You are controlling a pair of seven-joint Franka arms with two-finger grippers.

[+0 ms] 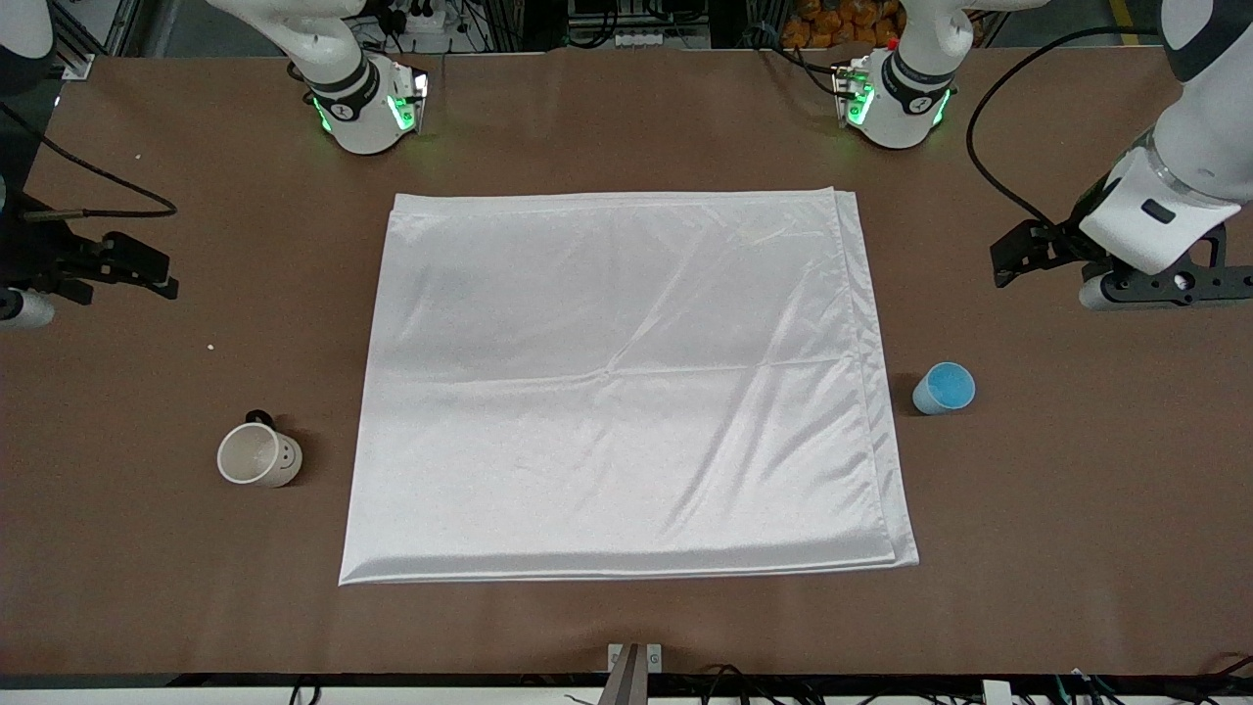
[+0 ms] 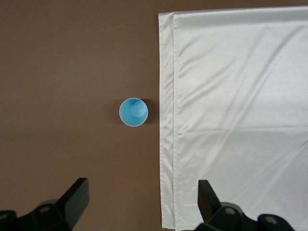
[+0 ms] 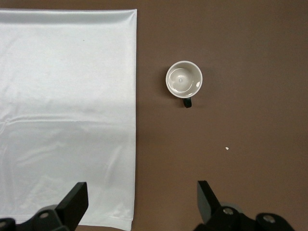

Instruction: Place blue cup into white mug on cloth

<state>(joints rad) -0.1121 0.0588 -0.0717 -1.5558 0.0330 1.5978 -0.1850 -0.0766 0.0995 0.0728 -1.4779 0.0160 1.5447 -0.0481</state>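
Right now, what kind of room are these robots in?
Probably a robot lab or workshop: two robot arms bolted to a brown table, loose cables along its edges, and a test setup of cloth, blue cup and mug.

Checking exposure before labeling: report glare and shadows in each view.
Front view: sheen along the cloth's creases, short shadow beside the cup. Left wrist view: even light, thin shadow at the cup. Right wrist view: glint inside the mug, cloth bright but creases visible.

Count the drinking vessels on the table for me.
2. The small light-blue handleless cup stands on bare table beside the shiny white cloth, toward the left arm's end. The off-white ceramic mug with a black handle stands toward the right arm's end. None seems hidden.
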